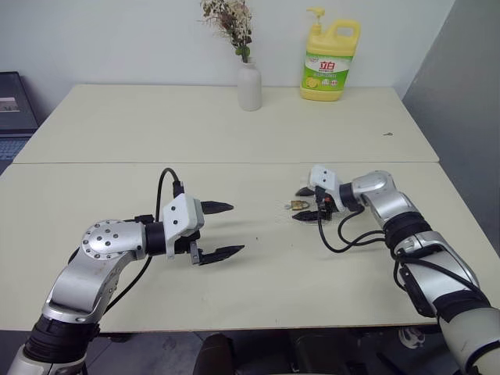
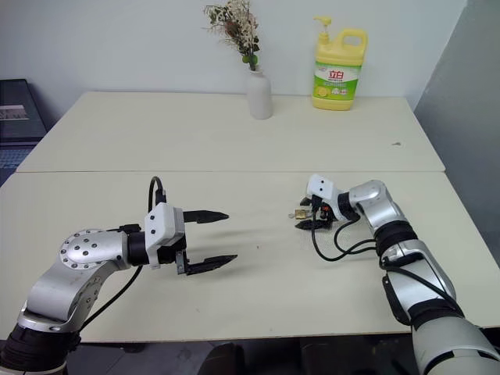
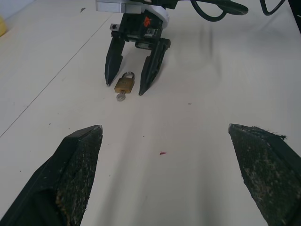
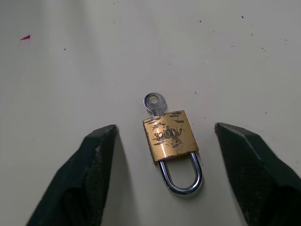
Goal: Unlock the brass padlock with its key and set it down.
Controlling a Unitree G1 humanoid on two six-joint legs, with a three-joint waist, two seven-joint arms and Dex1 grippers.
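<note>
- Pale cream tabletop point(image 1: 234, 258), two boards butted along a seam; against the far wall a white vase point(image 1: 249, 86) of dried sprigs and a yellow detergent bottle point(image 1: 330, 61); dark laptop point(image 1: 16, 109) at the far left edge.
- Brass padlock point(image 4: 170, 136) lying flat on the table right of centre, shackle point(image 4: 182, 175) closed, key point(image 4: 154, 102) already seated in the keyway with its silver bow poking out the end opposite the shackle.
- Right gripper point(image 1: 308, 204) lowered over the lock from the right, one black finger on each side of the brass body, neither touching; jaws parted with clear gaps, nothing grasped yet.
- Left gripper point(image 1: 220, 230) hovering above the table well to the left of the lock, fingers spread wide and empty, aimed towards it.
- Step in hand, by the look of it: pinching the lock body so the key can be turned.
- To do it well: keep the body centred between the fingers point(image 4: 89, 174) before closing, since the lock is small enough to skid or twist aside on the smooth surface.
- Close on the flat brass flanks only, clear of the shackle and the key bow, leaving the bow exposed for the other pincer.
- Squeeze slowly and squarely; an off-centre pinch risks flicking the lock away.
- Bring the left pincer in only once the hold looks firm.
</note>
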